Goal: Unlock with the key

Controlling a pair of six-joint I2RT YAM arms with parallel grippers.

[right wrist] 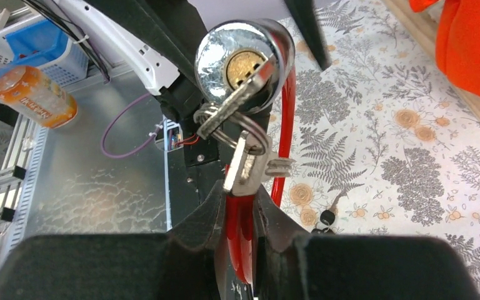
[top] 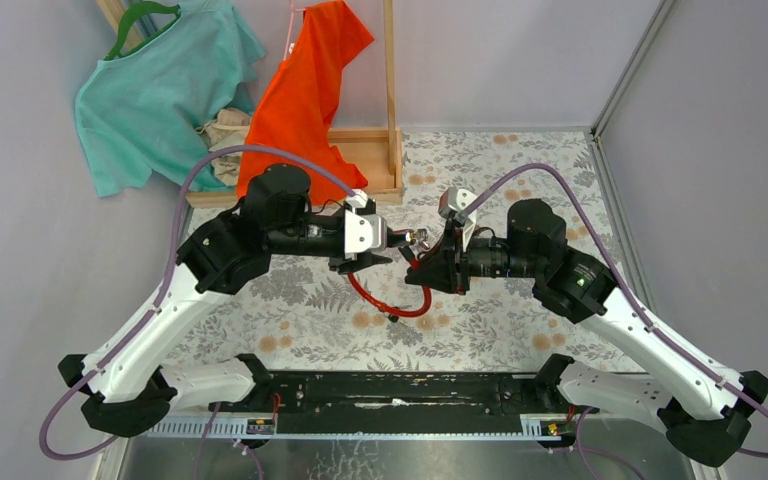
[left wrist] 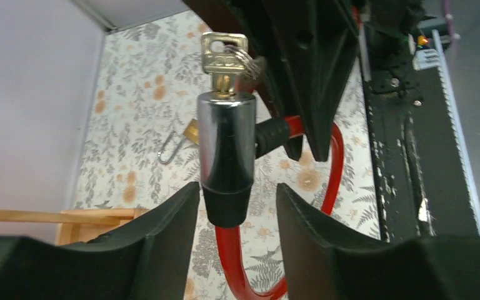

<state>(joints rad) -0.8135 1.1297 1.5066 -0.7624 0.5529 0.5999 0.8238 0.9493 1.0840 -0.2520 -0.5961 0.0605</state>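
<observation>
A red cable lock [top: 400,300] is held up between the arms. Its chrome cylinder [left wrist: 227,140] stands upright in the left wrist view with a brass key [left wrist: 224,56] in its top end. My left gripper [left wrist: 237,187] is open, its fingers either side of the cylinder's black lower collar without touching it. My right gripper [right wrist: 240,200] is shut on the red cable [right wrist: 244,237] just below the cylinder [right wrist: 244,62]. The key [right wrist: 234,106] sits in the keyway, and spare keys hang from its ring. In the top view both grippers, left [top: 392,250] and right [top: 422,262], meet mid-table.
A small brass padlock [left wrist: 184,140] lies on the floral cloth. A wooden rack [top: 360,160] with a teal garment [top: 150,100] and an orange one [top: 305,90] stands at the back. A basket with an orange bottle [right wrist: 34,94] sits off the table's near side.
</observation>
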